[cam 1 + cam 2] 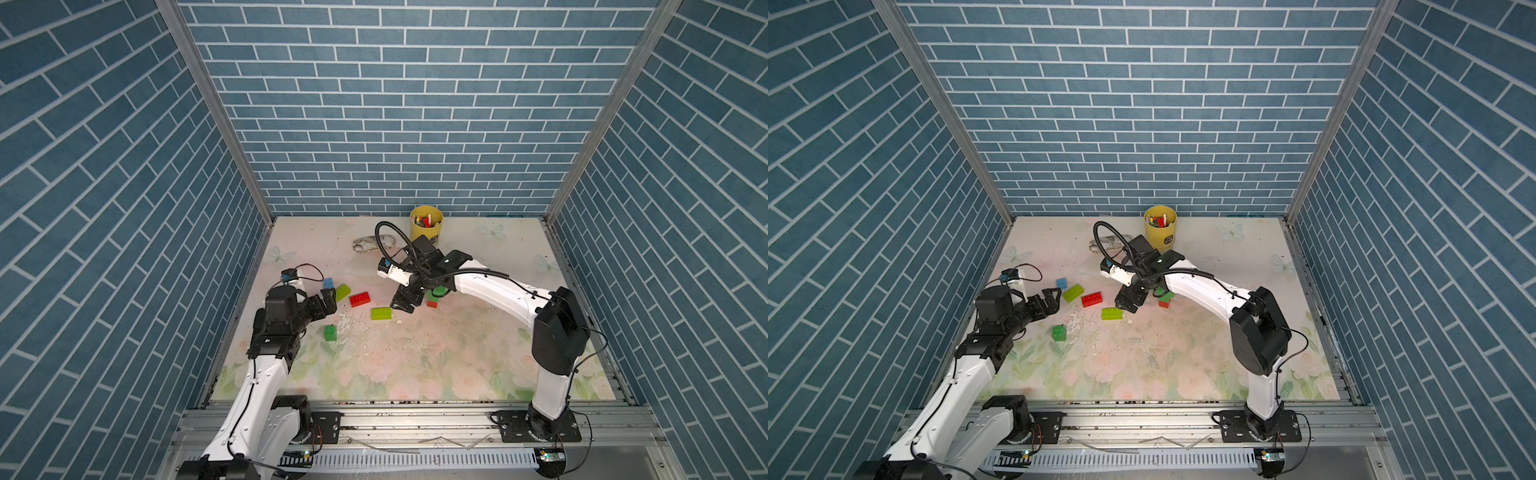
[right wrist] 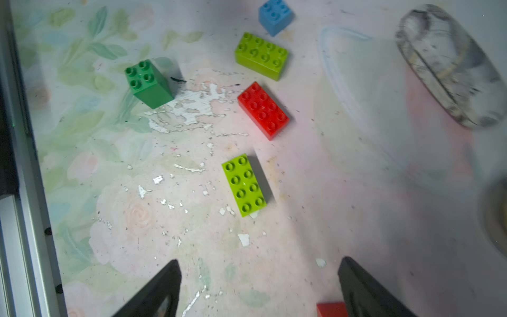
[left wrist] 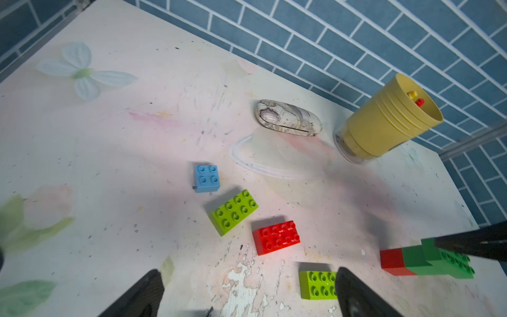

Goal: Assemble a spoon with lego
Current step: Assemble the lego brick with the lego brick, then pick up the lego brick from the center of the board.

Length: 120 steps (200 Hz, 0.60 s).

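Right gripper (image 2: pixel 259 263): jaws apart, nothing between the tips, hanging over bare floral table (image 2: pixel 301 219). A red corner of the joined red-and-green stem (image 3: pixel 422 259) shows just beside one finger (image 2: pixel 365 291) at the edge of the right wrist view; contact cannot be told. In the left wrist view a black finger of this gripper crosses the stem's green end. In both top views the stem lies largely hidden under the right arm, in the middle of the table.

Left gripper (image 3: pixel 248 271): jaws wide apart, empty, above the table near the left wall.

Loose lego, all studs up, none joined to the stem:
- near lime oblong brick (image 2: pixel 244 185), just ahead of the right gripper's tips
- red oblong brick (image 2: pixel 263 109), next beyond it, apart
- far lime oblong brick (image 2: pixel 261 55), beyond the red one
- light-blue square brick (image 2: pixel 275 16), last in that loose row, just beside the far lime brick and close to the left gripper in both top views
- tall green square brick (image 2: pixel 148 83), apart from the row, toward the front, beside a patch of flaked surface

Back of table: yellow cup (image 1: pixel 426 232) holding small bits, near the back wall; marbled oval case (image 3: pixel 288 118) beside it, not touching
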Each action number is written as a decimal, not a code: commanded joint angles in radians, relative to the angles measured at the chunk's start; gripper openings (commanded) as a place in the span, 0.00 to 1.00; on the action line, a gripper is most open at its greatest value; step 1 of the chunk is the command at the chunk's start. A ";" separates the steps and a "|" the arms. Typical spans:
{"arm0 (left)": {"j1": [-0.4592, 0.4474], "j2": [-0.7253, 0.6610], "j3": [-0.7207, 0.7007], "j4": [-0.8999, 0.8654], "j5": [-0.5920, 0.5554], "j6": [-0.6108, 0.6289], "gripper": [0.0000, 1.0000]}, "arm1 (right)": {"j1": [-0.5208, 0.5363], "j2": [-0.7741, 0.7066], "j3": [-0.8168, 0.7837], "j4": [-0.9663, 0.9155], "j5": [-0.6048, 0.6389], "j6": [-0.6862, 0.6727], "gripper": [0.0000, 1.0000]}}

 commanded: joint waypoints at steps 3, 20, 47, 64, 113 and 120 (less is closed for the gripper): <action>0.037 -0.020 -0.013 -0.057 -0.030 -0.038 0.99 | 0.002 0.114 0.070 0.040 -0.160 -0.201 0.84; 0.053 -0.017 -0.021 -0.056 -0.029 -0.051 0.99 | 0.020 0.165 0.073 0.077 -0.150 -0.230 0.81; 0.057 -0.024 -0.041 -0.047 -0.034 -0.062 0.99 | 0.043 0.222 0.090 0.112 -0.127 -0.267 0.78; 0.058 -0.025 -0.045 -0.043 -0.033 -0.064 0.99 | 0.055 0.244 0.086 0.135 -0.107 -0.296 0.76; 0.058 -0.017 -0.043 -0.034 -0.018 -0.064 0.99 | 0.068 0.317 0.121 0.140 -0.079 -0.298 0.70; 0.058 -0.014 -0.043 -0.034 -0.017 -0.063 0.99 | 0.067 0.324 0.129 0.133 -0.076 -0.297 0.67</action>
